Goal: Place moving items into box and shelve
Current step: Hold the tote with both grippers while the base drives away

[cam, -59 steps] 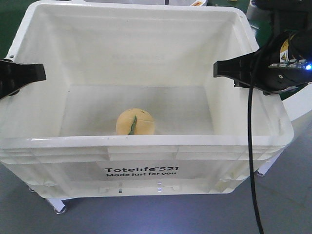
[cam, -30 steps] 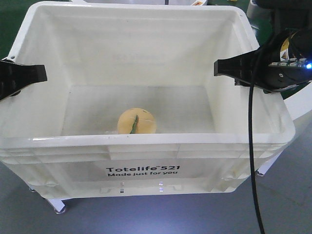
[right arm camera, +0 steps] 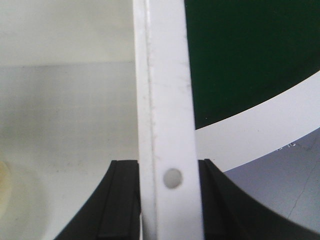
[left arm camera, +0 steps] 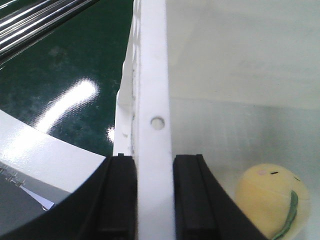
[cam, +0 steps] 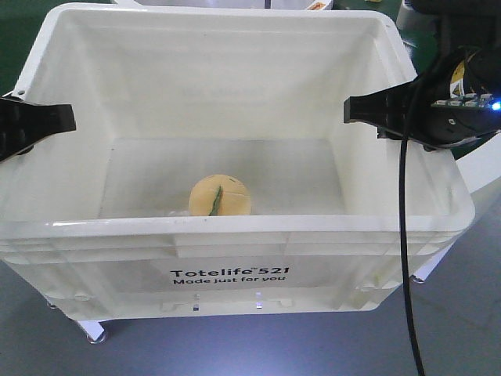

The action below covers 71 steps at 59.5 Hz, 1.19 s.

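box [cam: 235, 225] has crept a touch to the right against a second ago, and the yellow toy [cam: 220, 196] on its floor by the front wall has shifted with it; i judge the lift is just starting. left gripper [left arm camera: 154, 167] and right gripper [right arm camera: 170, 172] each pinch a side rim, one finger inside and one outside. the second toy cannot be seen, perhaps hidden behind the front wall.

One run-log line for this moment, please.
stage: crate gripped both sides | left end effector: shut on left rim | right end effector: shut on right rim | yellow plush: inside crate
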Available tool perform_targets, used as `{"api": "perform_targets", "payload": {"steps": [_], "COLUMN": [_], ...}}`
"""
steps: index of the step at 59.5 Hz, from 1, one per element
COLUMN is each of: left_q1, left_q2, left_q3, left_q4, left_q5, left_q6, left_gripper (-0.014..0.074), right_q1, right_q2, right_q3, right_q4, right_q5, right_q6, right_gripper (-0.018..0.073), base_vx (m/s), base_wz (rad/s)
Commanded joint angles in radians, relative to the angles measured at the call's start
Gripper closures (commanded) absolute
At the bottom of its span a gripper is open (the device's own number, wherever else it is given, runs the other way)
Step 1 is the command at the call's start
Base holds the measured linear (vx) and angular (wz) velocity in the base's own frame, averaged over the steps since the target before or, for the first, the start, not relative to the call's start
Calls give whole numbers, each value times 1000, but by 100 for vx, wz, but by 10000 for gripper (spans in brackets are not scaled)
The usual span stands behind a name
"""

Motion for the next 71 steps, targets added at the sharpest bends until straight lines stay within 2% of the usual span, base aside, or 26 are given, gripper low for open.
{"api": "perform_targets", "payload": {"steps": [1, 71], "left_q1": [-3, -3], "left_q2": [-26, -26], "left_q3": [-46, -46], "left_q4": [64, 64], "left_q5": [-155, -154], "left_q6": [-9, -9], "left_gripper": [435, 435], "right_q1": [-5, -5], "right_q2": [-42, -42], "right_q3": [-49, -49], "right_q4": [-55, -55], "right_q5": [-85, -84], "right_q6": [-2, -2], "right_gripper": [478, 478], "base_vx": [0, -2], "base_wz": [0, 5]}}
